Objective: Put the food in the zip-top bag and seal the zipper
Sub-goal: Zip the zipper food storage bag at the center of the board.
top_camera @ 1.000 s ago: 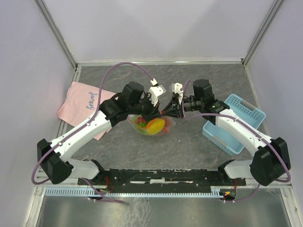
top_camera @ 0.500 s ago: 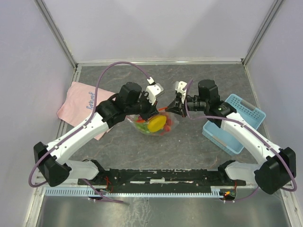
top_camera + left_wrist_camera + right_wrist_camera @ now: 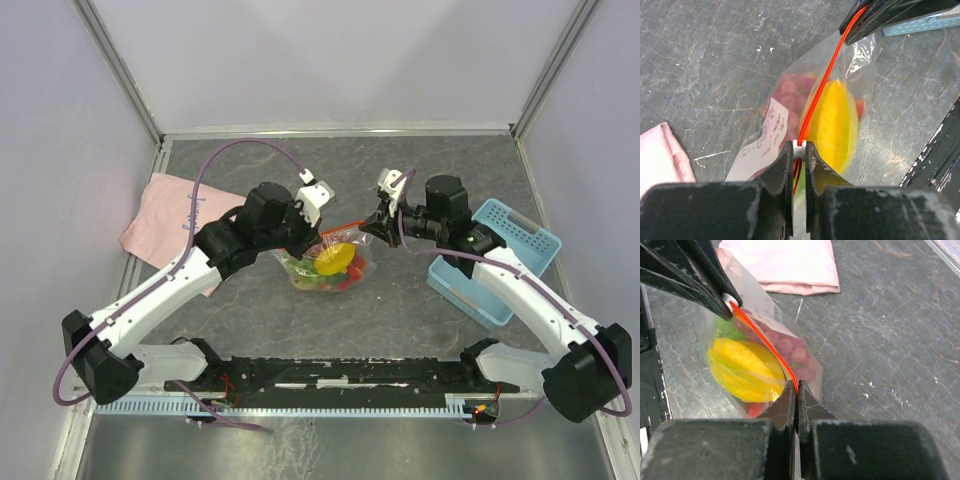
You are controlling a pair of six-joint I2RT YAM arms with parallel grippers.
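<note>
The zip-top bag (image 3: 330, 268) hangs between my two grippers above the table, with the food inside: a yellow fruit (image 3: 832, 125), red grapes (image 3: 789, 90) and a green piece (image 3: 727, 330). Its orange-red zipper (image 3: 822, 82) is stretched taut between the grippers. My left gripper (image 3: 799, 147) is shut on the zipper's small white slider, next to the white label (image 3: 762, 145). My right gripper (image 3: 797, 387) is shut on the zipper's other end. In the top view the left gripper (image 3: 320, 233) and right gripper (image 3: 368, 225) are a short way apart.
A pink cloth (image 3: 170, 220) lies at the left of the table. A light-blue basket (image 3: 500, 255) stands at the right, under my right arm. A black rail runs along the near edge.
My left gripper has slid left along the zipper and the right gripper has moved slightly right, so a longer stretch of orange strip shows between them. The bag hangs flatter.
</note>
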